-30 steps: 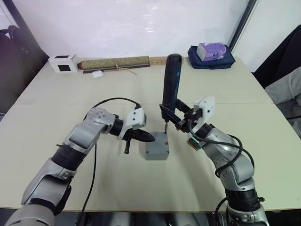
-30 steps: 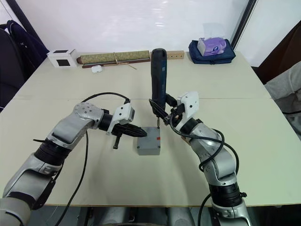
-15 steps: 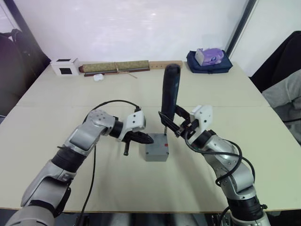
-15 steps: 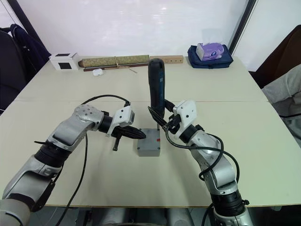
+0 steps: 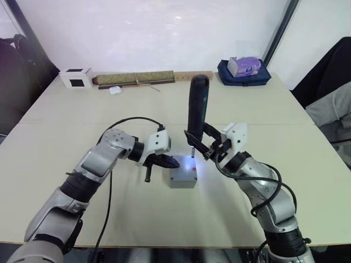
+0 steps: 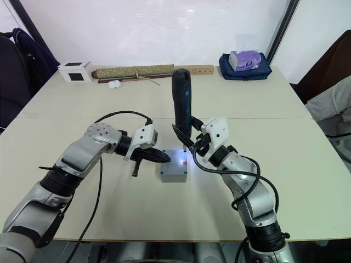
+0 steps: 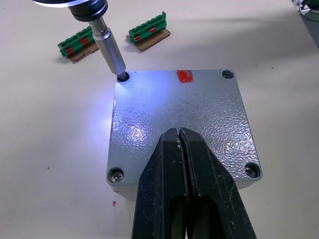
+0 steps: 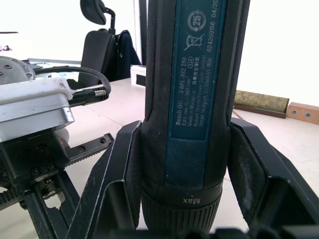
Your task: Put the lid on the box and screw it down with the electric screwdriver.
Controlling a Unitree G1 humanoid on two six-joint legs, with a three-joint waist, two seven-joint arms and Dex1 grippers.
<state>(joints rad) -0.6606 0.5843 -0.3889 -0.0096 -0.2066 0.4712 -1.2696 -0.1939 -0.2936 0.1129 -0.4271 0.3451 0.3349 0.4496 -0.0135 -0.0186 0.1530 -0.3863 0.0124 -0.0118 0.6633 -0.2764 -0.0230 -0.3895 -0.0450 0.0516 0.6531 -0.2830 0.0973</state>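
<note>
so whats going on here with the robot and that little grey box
The robot is screwing the lid down onto the box. Its right gripper holds the electric screwdriver upright, with the bit in one corner screw hole and the tool's light glowing on the lid. The left gripper, fingers shut, presses its tips on the lid to steady it. Two left-hand corners already show screws; one other corner hole looks empty. Two green terminal-block connectors lie on the table to the right of the box.

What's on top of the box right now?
The lid covers the box. The shut left gripper presses on it, and the screwdriver bit sits in one corner hole. Two corners show screws. The box's inside is hidden.
</note>
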